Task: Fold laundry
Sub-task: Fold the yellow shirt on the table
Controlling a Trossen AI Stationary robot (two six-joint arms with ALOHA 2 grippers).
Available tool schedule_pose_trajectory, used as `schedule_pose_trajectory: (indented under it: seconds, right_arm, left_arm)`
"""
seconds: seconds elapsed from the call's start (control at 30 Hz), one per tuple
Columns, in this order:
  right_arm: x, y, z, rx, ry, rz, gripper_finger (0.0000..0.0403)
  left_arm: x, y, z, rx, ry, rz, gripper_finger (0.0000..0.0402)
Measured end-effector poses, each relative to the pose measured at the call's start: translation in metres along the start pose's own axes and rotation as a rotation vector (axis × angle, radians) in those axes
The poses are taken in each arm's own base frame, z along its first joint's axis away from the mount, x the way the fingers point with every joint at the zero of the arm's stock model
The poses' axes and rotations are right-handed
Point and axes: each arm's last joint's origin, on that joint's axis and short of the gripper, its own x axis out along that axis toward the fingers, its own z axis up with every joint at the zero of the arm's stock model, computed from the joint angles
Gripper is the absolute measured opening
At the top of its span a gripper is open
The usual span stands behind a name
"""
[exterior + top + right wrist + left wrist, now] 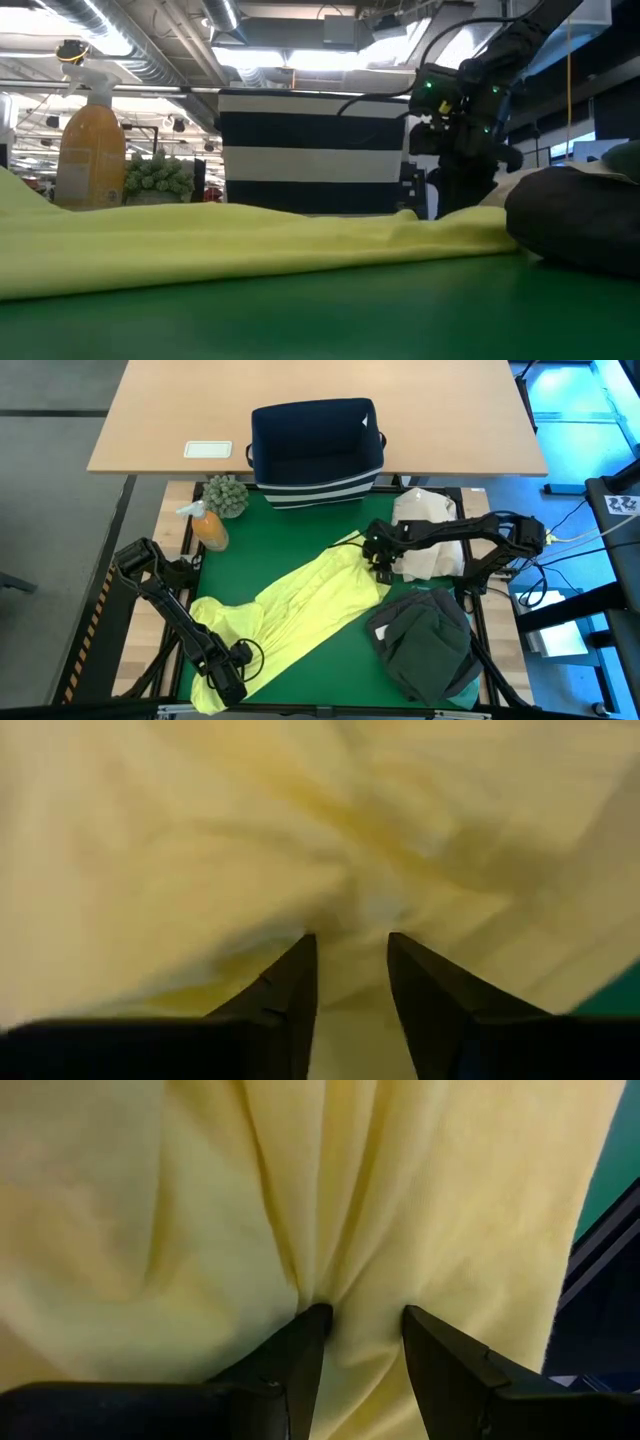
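Yellow-green shirt (300, 610) stretched diagonally across green desk (290, 530), left gripper (232, 682) and right gripper (380, 565) each over cloth with fingers apart at opposite ends; best kept taut, raised evenly.

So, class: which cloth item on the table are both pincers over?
The yellow-green shirt, stretched between the left pincer and right pincer; the dark pile and cream bundle lie untouched.
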Motion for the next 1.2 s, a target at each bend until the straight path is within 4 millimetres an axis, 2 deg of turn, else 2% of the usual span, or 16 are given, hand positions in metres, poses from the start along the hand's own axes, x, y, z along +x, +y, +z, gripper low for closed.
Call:
schedule_pose_trajectory:
  seconds: [0.17,0.2,0.47,0.6,0.73,0.87,1.1,1.2]
  right_arm:
    - [0.0,-0.001,0.0,-0.028,0.012,-0.045,0.0021]
    - [0.0,-0.001,0.0,-0.03,0.012,-0.045,0.0012]
    - [-0.002,-0.011,-0.002,-0.014,0.047,-0.198,0.0004]
    - [-0.006,-0.019,-0.005,0.027,0.034,-0.168,0.0004]
    - [-0.008,-0.019,-0.006,0.087,-0.019,0.026,0.0027]
    - [-0.007,-0.013,-0.005,0.068,-0.022,0.113,0.0078]
    - [0.014,-0.003,-0.002,0.041,0.019,0.028,0.0207]
    - [0.02,0.001,0.001,0.017,0.026,-0.038,0.0238]
  left_arm:
    - [0.0,0.0,0.0,0.0,0.0,0.0,0.0136]
    - [0.0,0.0,0.0,0.0,0.0,0.0,0.0136]
    - [0.0,0.0,0.0,-0.001,0.004,-0.001,0.0136]
    - [0.0,0.0,0.0,-0.001,0.004,-0.001,0.0136]
    - [0.0,0.0,0.0,-0.001,0.006,-0.001,0.0136]
    - [0.0,0.0,0.0,-0.001,0.006,-0.001,0.0136]
    - [0.0,0.0,0.0,-0.002,0.007,-0.001,0.0137]
    - [0.0,0.0,0.0,-0.002,0.007,-0.005,0.0137]
